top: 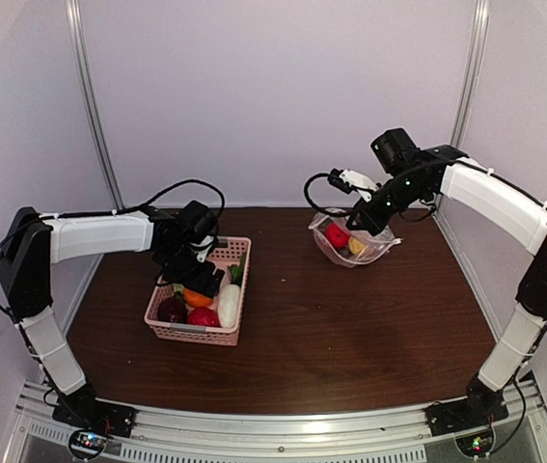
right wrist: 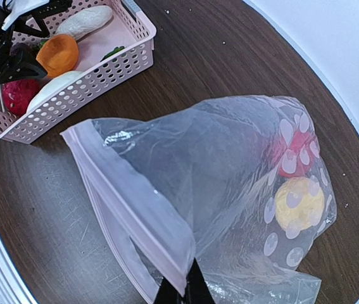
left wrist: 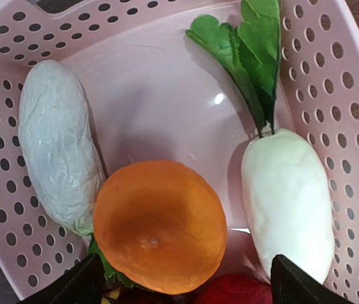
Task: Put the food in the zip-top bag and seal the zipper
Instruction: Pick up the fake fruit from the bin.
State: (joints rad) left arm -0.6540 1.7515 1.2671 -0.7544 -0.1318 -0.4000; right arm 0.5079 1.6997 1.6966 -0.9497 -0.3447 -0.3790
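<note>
**Near, left side.** Pink basket [top: 199, 335] on table [top: 350, 328]. Contents: orange piece [left wrist: 160, 225], white radish [left wrist: 287, 196] with green leaves, pale wrinkled piece [left wrist: 56, 145], red piece [top: 203, 316], maroon piece [top: 171, 310].

Left hand [left wrist: 185, 285]: spread wide, empty, poised directly over the orange piece, one fingertip to each side.

Handling note, as judgement:
- Lower straight down until the fingers straddle the widest part of the orange piece.
- Keep off the radish just beside it and the pale piece close against its other flank.
- Close gently and on centre, since a round toy is likely to squirt out of an off-centre pinch.
- Lift above the basket wall before crossing.

**Far, right side.** Zip-top bag [right wrist: 230, 164]: mouth held up, belly sagging toward the table, second red piece [right wrist: 293, 155] and yellow piece [right wrist: 299, 202] at the bottom.

Zipper strip [right wrist: 128, 196]: along the mouth, unsealed. Slider tab not made out.

Right hand [right wrist: 182, 288]: fully closed, pinching the mouth edge at the strip.

Handling note: hold the mouth high and steady, and release from above into the gap, not onto the strip.
</note>
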